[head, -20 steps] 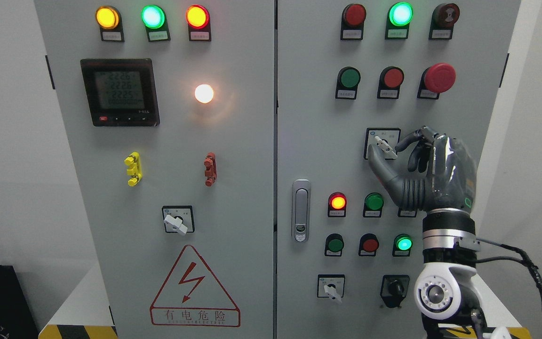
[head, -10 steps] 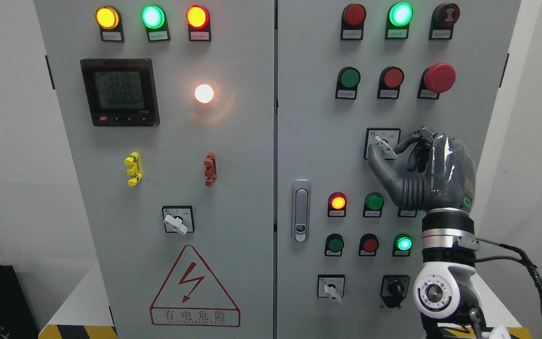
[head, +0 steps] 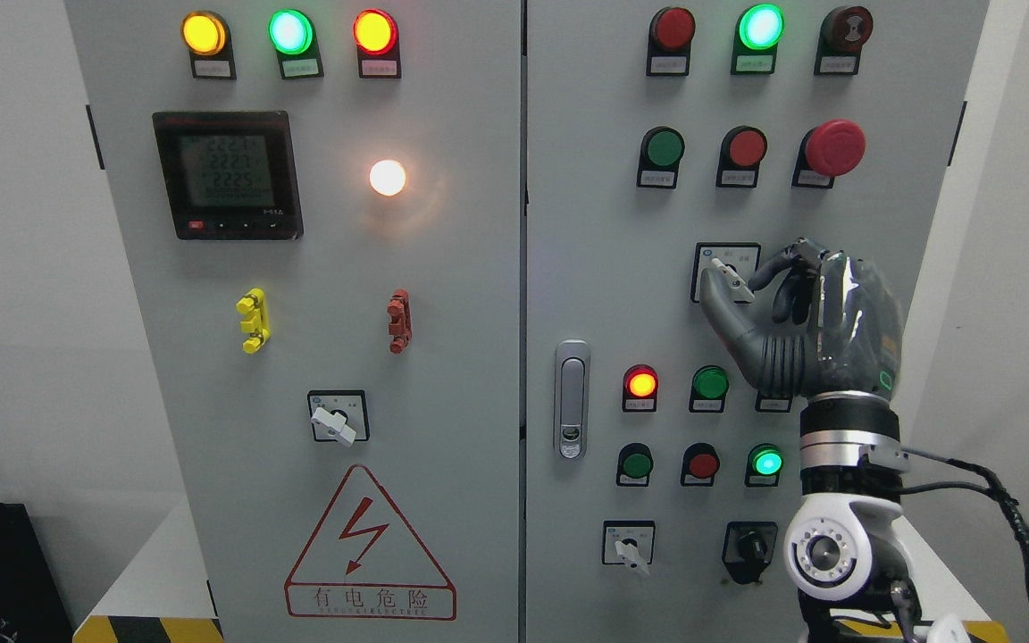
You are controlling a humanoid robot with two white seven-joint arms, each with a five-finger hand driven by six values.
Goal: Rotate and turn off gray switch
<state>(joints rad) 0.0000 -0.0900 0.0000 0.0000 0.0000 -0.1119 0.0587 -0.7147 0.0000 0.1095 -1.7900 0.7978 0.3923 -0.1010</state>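
A gray rotary switch (head: 732,279) sits in a square plate on the right cabinet door, its white-gray handle slanting from upper left to lower right. My right hand (head: 740,281) reaches up from the lower right, with the thumb under the handle and the index finger curled over it from the right, pinching the handle. The other fingers (head: 796,295) are curled beside it. My left arm does not show.
Similar gray switches sit at the left door's middle (head: 336,420) and the right door's bottom (head: 629,546), beside a black key switch (head: 749,545). A red mushroom button (head: 834,147), lamps, push buttons and a door handle (head: 572,399) surround the hand.
The hand and forearm have barely moved; the switch handle keeps about the same slant. The meter's digits changed.
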